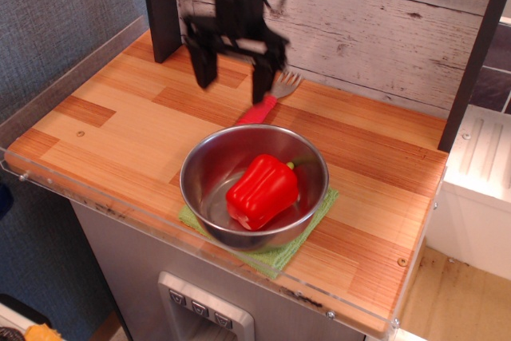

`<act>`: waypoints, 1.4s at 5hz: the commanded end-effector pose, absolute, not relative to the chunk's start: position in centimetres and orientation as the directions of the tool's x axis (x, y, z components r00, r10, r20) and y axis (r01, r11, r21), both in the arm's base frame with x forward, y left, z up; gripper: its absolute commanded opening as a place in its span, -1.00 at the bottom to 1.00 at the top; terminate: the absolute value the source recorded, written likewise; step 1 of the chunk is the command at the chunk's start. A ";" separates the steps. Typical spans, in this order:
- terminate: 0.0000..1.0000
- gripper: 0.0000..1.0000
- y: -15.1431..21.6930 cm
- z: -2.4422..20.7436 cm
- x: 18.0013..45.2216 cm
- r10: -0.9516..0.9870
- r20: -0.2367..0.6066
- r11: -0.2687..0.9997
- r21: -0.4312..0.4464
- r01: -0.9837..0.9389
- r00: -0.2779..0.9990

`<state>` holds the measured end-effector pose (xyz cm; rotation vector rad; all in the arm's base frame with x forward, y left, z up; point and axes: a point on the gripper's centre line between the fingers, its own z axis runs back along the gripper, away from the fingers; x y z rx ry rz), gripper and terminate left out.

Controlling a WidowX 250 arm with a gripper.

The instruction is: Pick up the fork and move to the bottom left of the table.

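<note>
The fork (pixel 270 100) lies on the table (pixel 120 133) at the back, just behind the steel bowl. Its silver tines point toward the plank wall and its red handle points at the bowl. My gripper (pixel 232 81) is black and hangs open over the table, just left of the fork. Its right finger (pixel 263 76) stands in front of the fork's neck and partly hides it. I cannot tell if it touches the fork. The gripper holds nothing.
A steel bowl (pixel 209 167) with a red bell pepper (pixel 262 191) in it sits on a green cloth (pixel 281 255) near the front edge. A dark post (pixel 160 5) stands at the back left, another (pixel 475 53) at the right. The grey plank wall (pixel 375 21) runs behind.
</note>
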<state>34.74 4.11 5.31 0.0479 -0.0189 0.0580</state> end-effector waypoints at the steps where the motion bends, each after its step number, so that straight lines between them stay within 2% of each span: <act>1: -1.00 1.00 3.5 3.2 37.1 0.121 0.108 0.992 0.032 -0.125 0.987; 2: -1.00 1.00 3.5 2.5 37.4 0.118 0.101 0.992 0.038 -0.123 0.988; 3: -1.00 -1.00 3.7 1.9 37.2 0.111 0.088 0.992 0.043 -0.115 0.990; 5: -1.00 -1.00 3.6 3.4 36.7 0.088 0.099 0.996 0.024 -0.091 0.991; 6: -1.00 -1.00 4.2 6.7 36.1 0.078 0.151 0.997 -0.031 -0.074 0.985; 7: -1.00 -1.00 6.2 10.8 33.5 0.015 0.214 0.999 -0.034 -0.008 0.977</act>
